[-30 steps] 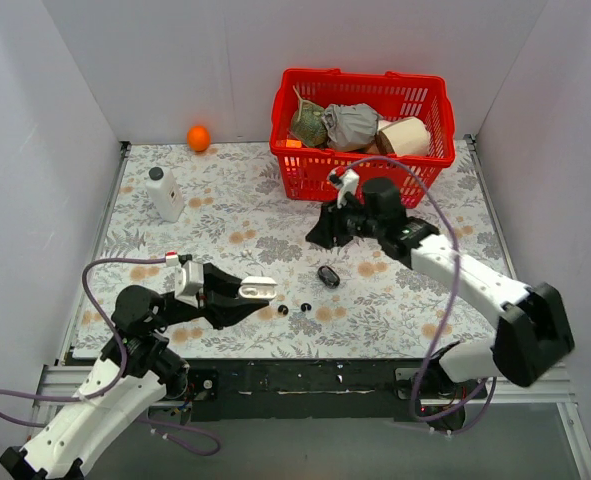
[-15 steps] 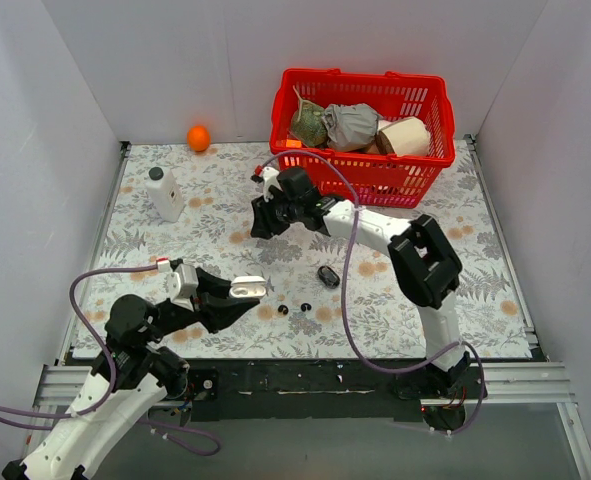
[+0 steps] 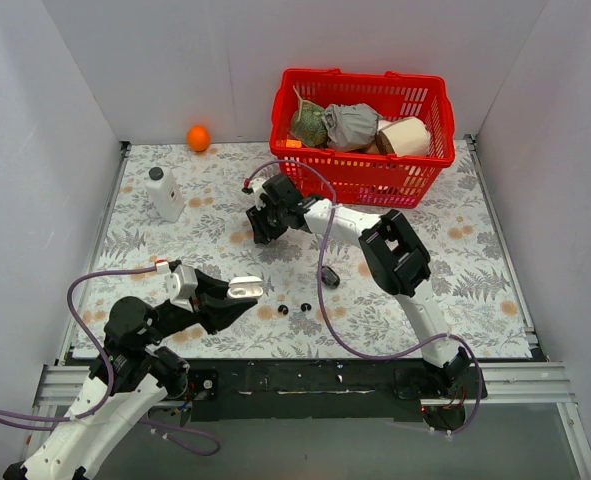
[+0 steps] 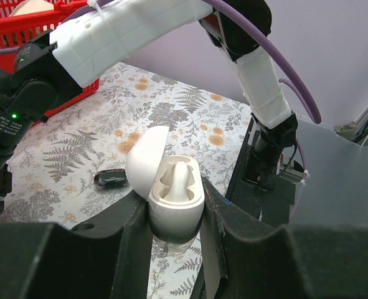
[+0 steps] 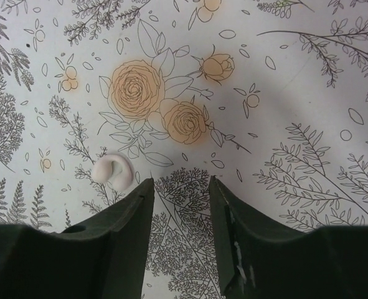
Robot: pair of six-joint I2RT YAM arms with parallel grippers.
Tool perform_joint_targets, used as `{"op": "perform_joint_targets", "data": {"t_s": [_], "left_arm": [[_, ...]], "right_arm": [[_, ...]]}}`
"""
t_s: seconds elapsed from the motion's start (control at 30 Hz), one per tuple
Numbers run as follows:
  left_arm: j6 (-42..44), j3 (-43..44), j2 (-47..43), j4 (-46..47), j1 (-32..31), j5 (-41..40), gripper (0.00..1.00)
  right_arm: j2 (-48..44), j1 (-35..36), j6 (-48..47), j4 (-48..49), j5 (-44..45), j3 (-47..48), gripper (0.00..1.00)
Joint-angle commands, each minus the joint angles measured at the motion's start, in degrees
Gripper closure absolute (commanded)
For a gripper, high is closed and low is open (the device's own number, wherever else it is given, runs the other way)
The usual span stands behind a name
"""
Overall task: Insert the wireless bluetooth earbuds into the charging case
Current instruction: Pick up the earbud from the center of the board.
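My left gripper point(image 3: 243, 292) is shut on the white charging case point(image 4: 174, 193), held above the table's front left with its lid point(image 4: 145, 161) open and both sockets empty. Two tiny black earbuds point(image 3: 283, 309) point(image 3: 306, 306) lie on the floral cloth just right of the case. A larger black oval object point(image 3: 327, 275) lies beyond them and also shows in the left wrist view point(image 4: 112, 179). My right gripper point(image 3: 258, 228) is open and empty, low over the cloth left of centre, well behind the earbuds. Its jaws point(image 5: 179, 184) frame bare cloth.
A red basket point(image 3: 360, 178) of crumpled items stands at the back right. An orange ball point(image 3: 198, 137) lies at the back left and a white bottle point(image 3: 164, 193) stands at the left. A small white lump point(image 5: 113, 169) lies by my right gripper's left finger.
My right arm has swung left from beside the basket to left of centre and folded back. My left gripper has moved slightly left with the case.
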Motion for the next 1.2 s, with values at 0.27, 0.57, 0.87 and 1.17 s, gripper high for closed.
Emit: {"op": "perform_joint_targets", "data": {"t_s": [0.27,0.57,0.87,1.17], "left_arm": [[0.4,0.6,-1.0,-0.7,-0.1,-1.3,1.00],[0.1,0.0,-2.1,-0.7,-0.1,-1.2,1.00],[0.0,-0.4,-2.3,-1.1,0.0,-1.0,1.00],[0.1,0.3,-1.5,-0.7,-0.1,-0.9,1.00]], "right_arm": [[1.7,3.4,-0.5,1.5,1.8,0.4,0.74],[0.7,6.0,0.4,2.8,2.3,-2.3,0.80],[-2.7,6.6,1.6,3.0,4.6,-5.1,0.73],[-3.9,6.1,1.9,2.6,6.5,-3.0,0.59]]}}
